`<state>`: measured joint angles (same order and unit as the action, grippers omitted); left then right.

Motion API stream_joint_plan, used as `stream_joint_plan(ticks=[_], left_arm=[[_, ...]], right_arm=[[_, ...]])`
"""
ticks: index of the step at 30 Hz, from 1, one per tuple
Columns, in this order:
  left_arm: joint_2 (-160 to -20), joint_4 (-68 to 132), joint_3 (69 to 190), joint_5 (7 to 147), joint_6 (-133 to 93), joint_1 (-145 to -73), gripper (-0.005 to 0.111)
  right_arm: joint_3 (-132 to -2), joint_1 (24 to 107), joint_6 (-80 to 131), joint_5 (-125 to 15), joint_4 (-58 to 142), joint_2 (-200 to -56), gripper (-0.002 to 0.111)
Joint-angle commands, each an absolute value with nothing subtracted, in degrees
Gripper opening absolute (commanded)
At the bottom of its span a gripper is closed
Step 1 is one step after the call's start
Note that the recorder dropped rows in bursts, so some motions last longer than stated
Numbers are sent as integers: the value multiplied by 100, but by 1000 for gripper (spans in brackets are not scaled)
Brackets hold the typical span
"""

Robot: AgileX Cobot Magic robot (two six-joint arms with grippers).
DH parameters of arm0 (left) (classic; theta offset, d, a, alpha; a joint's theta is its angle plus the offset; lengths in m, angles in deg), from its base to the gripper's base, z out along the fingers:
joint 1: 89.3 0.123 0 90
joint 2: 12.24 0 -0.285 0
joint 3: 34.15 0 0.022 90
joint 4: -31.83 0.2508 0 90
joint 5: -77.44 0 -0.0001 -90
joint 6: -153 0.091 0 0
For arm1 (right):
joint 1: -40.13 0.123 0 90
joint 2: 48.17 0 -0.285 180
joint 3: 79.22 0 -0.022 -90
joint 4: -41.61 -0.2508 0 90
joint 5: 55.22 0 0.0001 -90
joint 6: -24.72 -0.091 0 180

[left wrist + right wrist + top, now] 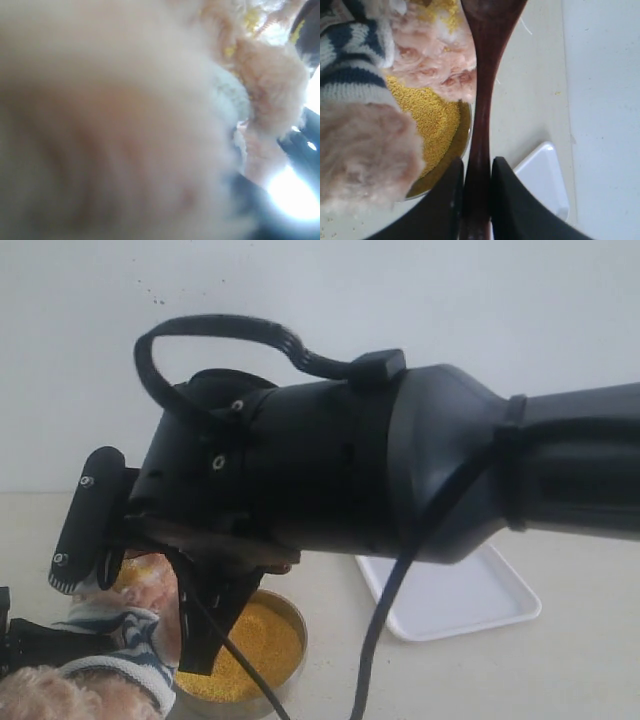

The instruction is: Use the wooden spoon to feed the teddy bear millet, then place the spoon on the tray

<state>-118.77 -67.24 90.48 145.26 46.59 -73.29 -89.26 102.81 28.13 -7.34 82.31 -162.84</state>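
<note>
The teddy bear [125, 640] hangs tilted over the metal bowl at the lower left, its striped shirt [350, 75] facing the right wrist camera. Its fur [125, 125] fills the left wrist view and hides the left jaws. A black part of the left gripper [25, 640] presses against the shirt. My right gripper [477, 162] is shut on the handle of the wooden spoon [487, 75]. The spoon's round end reaches up beside the bear's fur, where yellow grains [445, 12] cling. Millet [255, 645] fills the bowl [457, 145]. The white tray [470, 600] lies to the right.
The right arm [400, 470] crosses most of the exterior view, and its cable [385, 600] hangs down in front of the tray. Loose grains [327, 232] dot the beige tabletop [530, 100]. A white wall [400, 290] stands behind.
</note>
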Motion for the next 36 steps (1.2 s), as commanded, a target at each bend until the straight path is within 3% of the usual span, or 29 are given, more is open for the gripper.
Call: stream_joint_plan(ticks=[1,20,36], left_arm=[[-11803,-6812,9003,14741,4695,-7320,4],[-11803,-6812,9003,14741,4735,-7320,4],[-11803,-6812,9283,14741,4566,-7320,4]], right_arm=[[-8830,10514,2318,-532,9095,-16289,0],[-8648,10488,1073,-122,9476,-15957,0],[-8648,8391,3456,197,5567,-15011,0]])
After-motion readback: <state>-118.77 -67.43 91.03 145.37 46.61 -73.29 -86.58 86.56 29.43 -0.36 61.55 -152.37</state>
